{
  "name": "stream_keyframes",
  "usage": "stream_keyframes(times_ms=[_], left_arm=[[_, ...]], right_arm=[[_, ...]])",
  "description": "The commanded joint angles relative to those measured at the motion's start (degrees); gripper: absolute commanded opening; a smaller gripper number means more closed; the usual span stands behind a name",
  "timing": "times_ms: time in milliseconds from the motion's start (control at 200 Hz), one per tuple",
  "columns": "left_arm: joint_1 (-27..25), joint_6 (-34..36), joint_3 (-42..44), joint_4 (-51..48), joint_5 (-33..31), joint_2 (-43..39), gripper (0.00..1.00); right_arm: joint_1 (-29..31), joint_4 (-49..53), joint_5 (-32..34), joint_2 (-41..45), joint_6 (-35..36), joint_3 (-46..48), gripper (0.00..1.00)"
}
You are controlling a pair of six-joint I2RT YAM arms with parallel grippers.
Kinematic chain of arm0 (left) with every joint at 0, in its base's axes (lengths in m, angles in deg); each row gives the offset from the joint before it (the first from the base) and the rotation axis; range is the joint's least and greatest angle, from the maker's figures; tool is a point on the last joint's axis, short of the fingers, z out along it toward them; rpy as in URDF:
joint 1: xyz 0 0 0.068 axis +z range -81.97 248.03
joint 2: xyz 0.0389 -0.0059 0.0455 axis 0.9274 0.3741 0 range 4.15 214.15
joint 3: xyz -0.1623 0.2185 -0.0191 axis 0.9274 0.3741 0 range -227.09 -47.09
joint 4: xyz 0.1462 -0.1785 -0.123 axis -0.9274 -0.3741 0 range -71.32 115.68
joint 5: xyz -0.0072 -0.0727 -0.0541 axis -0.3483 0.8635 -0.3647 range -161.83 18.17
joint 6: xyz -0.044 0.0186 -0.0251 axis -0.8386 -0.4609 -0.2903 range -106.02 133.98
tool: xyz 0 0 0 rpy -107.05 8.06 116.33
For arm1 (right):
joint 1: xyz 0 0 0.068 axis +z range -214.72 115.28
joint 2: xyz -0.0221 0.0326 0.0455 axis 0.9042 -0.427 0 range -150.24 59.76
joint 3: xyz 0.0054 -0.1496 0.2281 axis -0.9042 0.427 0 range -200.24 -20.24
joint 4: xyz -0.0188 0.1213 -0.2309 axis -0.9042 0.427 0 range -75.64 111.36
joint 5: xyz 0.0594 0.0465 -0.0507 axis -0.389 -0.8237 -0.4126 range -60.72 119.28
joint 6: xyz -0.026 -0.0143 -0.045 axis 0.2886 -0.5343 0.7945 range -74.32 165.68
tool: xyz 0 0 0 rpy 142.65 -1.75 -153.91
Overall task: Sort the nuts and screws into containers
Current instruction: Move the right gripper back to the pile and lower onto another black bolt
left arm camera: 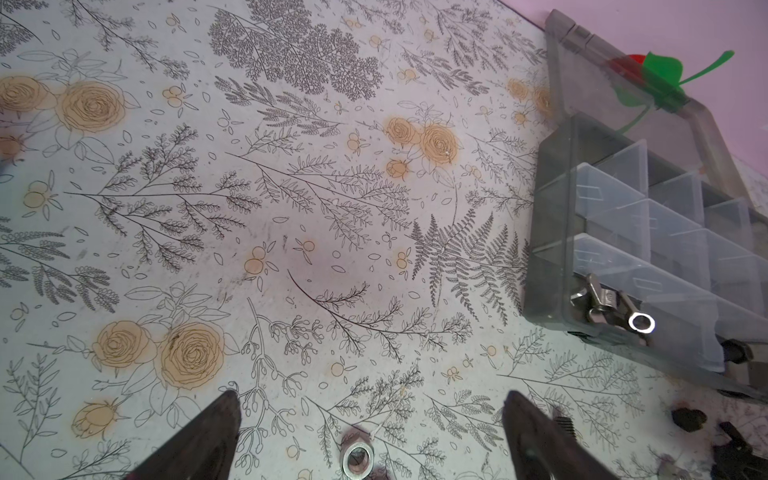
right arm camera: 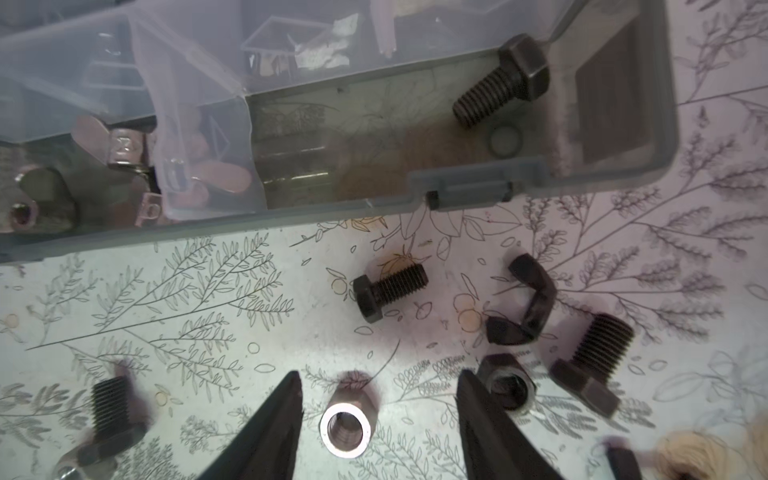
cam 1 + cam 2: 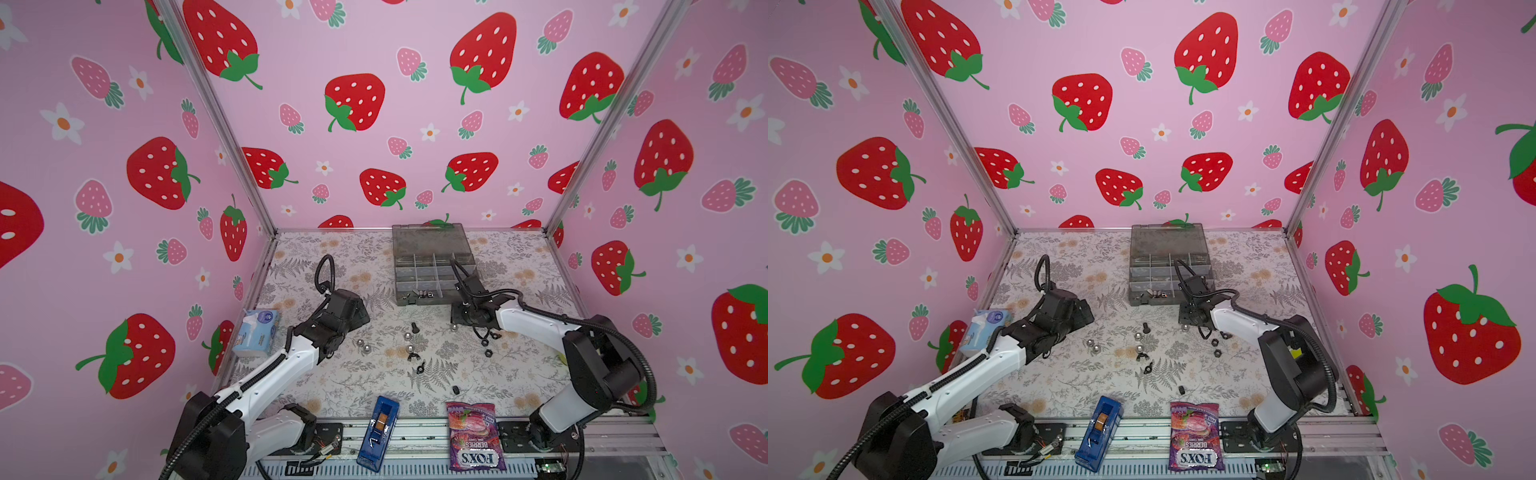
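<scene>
My right gripper is open, pointing down at the table just in front of the organiser box. A silver nut stands between its jaws, touching neither. Close by lie black screws, a black winged nut and a black hex nut. One black screw lies in a front corner container. Silver winged nuts fill another front container. My left gripper hovers wide open over the table, holding nothing, with a silver nut below it.
More silver nuts and black winged nuts are scattered mid-table. A blue narrow box and a purple candy bag lie at the front edge. A tissue pack sits by the left wall.
</scene>
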Motion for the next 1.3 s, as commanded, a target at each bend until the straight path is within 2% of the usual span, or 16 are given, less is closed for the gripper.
stream_keyframes(times_ms=[0,250,550,1296], left_arm=[[0.3,-0.5,0.1,-0.7,-0.8,0.0,0.99],[0.6,-0.3,0.4,-0.8,-0.7,-0.1,0.99],[0.7,-0.4,0.7,0.0,0.3,0.9,0.99],[0.9,-0.9,1.1,1.2,1.4,1.9,0.99]], right_arm=[[1.0,-0.8,3.6,-2.9,-4.0,-2.3,0.63],[1.4,-1.6,9.7,-5.4,-6.4,-3.9,0.67],[1.4,-2.0,12.2,-9.2,-7.1,-5.7,0.68],[1.4,1.3,11.6,-7.1,-7.7,-1.9,0.53]])
